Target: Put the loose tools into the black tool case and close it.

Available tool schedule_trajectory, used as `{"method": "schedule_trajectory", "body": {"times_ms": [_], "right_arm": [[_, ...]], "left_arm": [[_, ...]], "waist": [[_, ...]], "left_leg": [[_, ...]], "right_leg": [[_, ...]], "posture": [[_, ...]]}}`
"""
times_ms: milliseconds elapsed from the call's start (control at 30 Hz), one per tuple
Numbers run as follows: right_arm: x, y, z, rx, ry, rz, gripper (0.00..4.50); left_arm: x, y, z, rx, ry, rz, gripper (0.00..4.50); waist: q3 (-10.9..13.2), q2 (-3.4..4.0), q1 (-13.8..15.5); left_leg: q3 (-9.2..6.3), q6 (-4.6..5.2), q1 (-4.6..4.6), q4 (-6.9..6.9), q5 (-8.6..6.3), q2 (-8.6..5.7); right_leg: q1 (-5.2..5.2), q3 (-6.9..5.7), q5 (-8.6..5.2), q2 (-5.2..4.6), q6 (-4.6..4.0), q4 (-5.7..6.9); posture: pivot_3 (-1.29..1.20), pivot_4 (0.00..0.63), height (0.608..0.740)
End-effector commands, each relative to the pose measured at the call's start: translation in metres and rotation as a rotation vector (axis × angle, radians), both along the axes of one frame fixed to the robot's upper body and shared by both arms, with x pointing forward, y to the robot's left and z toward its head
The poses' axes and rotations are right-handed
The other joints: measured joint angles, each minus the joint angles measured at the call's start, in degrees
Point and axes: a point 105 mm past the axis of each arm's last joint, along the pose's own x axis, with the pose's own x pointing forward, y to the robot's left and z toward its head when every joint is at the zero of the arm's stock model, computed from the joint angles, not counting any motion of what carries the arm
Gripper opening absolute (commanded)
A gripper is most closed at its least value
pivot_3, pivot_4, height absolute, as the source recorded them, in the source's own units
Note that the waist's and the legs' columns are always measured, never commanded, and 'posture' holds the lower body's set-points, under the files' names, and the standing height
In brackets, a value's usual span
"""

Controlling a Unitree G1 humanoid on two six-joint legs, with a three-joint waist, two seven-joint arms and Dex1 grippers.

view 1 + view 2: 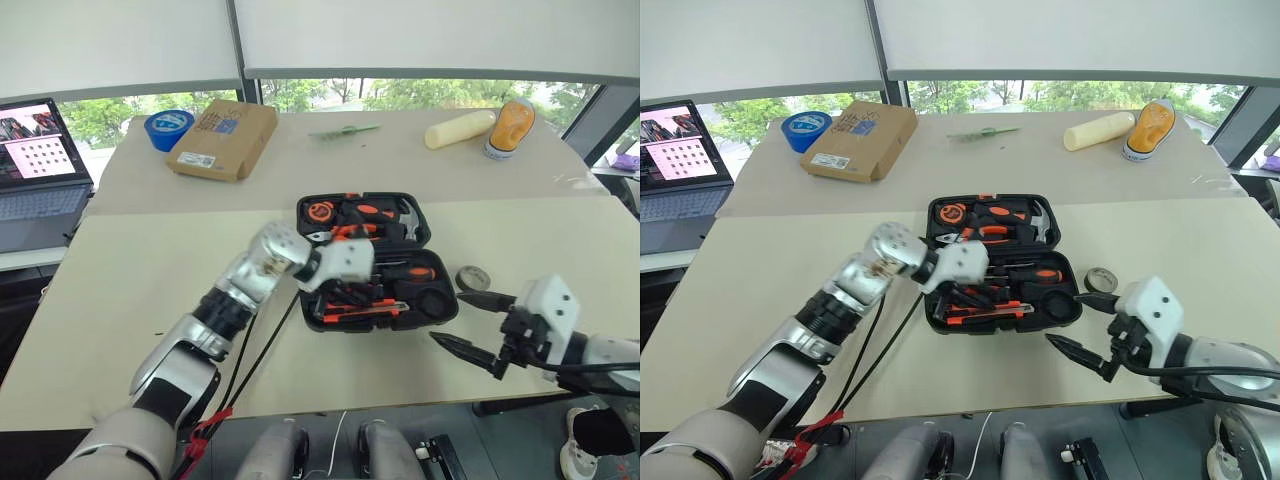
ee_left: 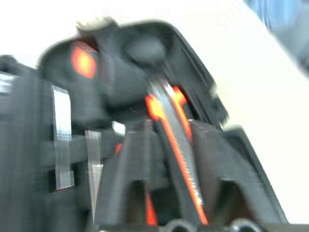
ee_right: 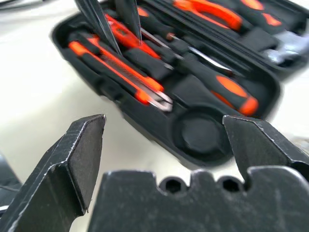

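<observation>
- Left gripper (image 1: 352,296) hangs low over the near half of the black tool case (image 1: 374,262), pointing rightward across it. Its fingers show in the right wrist view as two dark tips just above the orange utility knife (image 3: 120,72), slightly parted with nothing between them, so I judge it released.
- Case lies open and flat on the table (image 1: 130,300), lid half away from the robot, tray half near. Orange and black tools fill most slots, long axes running left to right; the round recess (image 3: 200,135) at the tray's right end is bare.
- Small dark tape roll (image 1: 472,277) lies loose on the table just beside the case's right end, apart from it.
- Right gripper (image 1: 472,322) hovers on the near side of that roll, jaws spread wide and empty, pointing left toward the case. It is much the nearer arm, so the roll is likely its job.
- Bare table lies right of the roll; the table's front edge runs close under the right gripper.
</observation>
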Motion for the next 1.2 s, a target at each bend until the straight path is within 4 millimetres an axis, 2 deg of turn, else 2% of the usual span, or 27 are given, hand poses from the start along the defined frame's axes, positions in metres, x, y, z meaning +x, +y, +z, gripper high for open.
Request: {"method": "schedule_trajectory", "body": {"times_ms": [33, 100, 167, 300, 467, 633, 700, 867, 1033, 1200], "right_arm": [[-0.010, -0.029, 0.009, 0.010, -0.027, -0.124, 4.50], [-0.020, -0.051, 0.006, 0.004, -0.007, -0.208, 4.50], [-0.026, -0.066, 0.005, 0.002, 0.009, -0.264, 4.50], [-0.026, -0.073, 0.005, -0.021, 0.037, -0.260, 4.50], [-0.006, -0.078, 0.000, -0.097, 0.053, -0.203, 4.50], [0.030, -0.071, -0.012, -0.244, 0.079, -0.022, 4.50], [0.051, -0.068, -0.015, -0.286, 0.075, 0.025, 4.50], [0.084, -0.065, -0.019, -0.327, 0.067, 0.090, 4.50], [0.092, -0.056, -0.030, -0.357, 0.070, 0.183, 4.50], [0.099, -0.048, -0.038, -0.374, 0.050, 0.219, 4.50]], "left_arm": [[-0.004, 0.041, 0.033, -0.124, 0.077, 0.072, 3.08], [-0.011, 0.066, 0.040, -0.146, 0.122, 0.098, 3.81], [-0.021, 0.081, 0.041, -0.136, 0.145, 0.105, 4.45], [-0.030, 0.090, 0.029, -0.136, 0.163, 0.162, 4.45], [-0.039, 0.088, 0.028, -0.115, 0.077, 0.156, 4.45], [-0.053, 0.086, 0.026, -0.057, -0.004, 0.092, 4.45], [-0.055, 0.081, 0.030, -0.082, -0.001, 0.085, 4.45], [-0.049, 0.076, 0.022, -0.072, -0.031, 0.105, 4.45], [-0.048, 0.076, 0.030, -0.090, -0.036, 0.138, 4.45], [-0.049, 0.083, 0.027, -0.067, -0.044, 0.163, 4.45]], "waist": [[0.0, 0.03, -0.1], [0.0, 0.05, 0.0], [0.0, 0.06, 0.0], [0.0, 0.06, 0.2], [0.0, 0.06, 0.0], [0.0, 0.07, -0.8], [0.0, 0.08, -0.9], [0.0, 0.06, -1.3], [0.0, 0.06, -1.3], [0.0, 0.07, -1.5]], "left_leg": [[0.01, 0.00, 0.10, -0.09, 0.00, 0.00], [0.02, 0.01, 0.12, -0.11, -0.01, -0.01], [0.03, 0.03, 0.14, -0.12, -0.02, -0.02], [0.03, 0.28, 0.32, -0.12, -0.18, -0.02], [0.03, 0.31, 0.48, -0.21, -0.22, -0.02], [0.13, -0.04, 0.54, -0.39, 0.00, -0.02], [0.14, -0.06, 0.53, -0.40, 0.02, -0.02], [0.11, -0.08, 0.51, -0.41, 0.05, -0.03], [0.13, -0.09, 0.30, -0.41, 0.05, -0.05], [0.15, -0.10, 0.30, -0.42, 0.05, -0.06]], "right_leg": [[0.04, 0.02, 0.00, 0.01, 0.00, -0.01], [0.06, 0.00, 0.00, 0.02, 0.00, -0.03], [0.08, 0.01, 0.00, 0.01, 0.00, -0.05], [0.30, 0.00, 0.00, -0.05, 0.00, -0.13], [0.46, -0.03, 0.00, -0.33, -0.01, -0.21], [0.44, -0.05, -0.01, -0.34, -0.04, -0.24], [0.44, -0.07, -0.01, -0.34, -0.05, -0.27], [0.42, -0.14, -0.02, -0.33, -0.05, -0.26], [0.19, -0.11, -0.01, -0.36, -0.05, -0.26], [0.11, -0.07, -0.01, -0.35, -0.04, -0.18]], "posture": [[0.00, 0.150, 0.738], [0.00, 0.150, 0.738], [0.00, 0.150, 0.738], [0.00, 0.150, 0.738], [0.00, 0.150, 0.738], [0.00, 0.150, 0.738], [0.00, 0.150, 0.738], [0.00, 0.150, 0.738], [0.00, 0.150, 0.738], [0.00, 0.150, 0.738]]}}
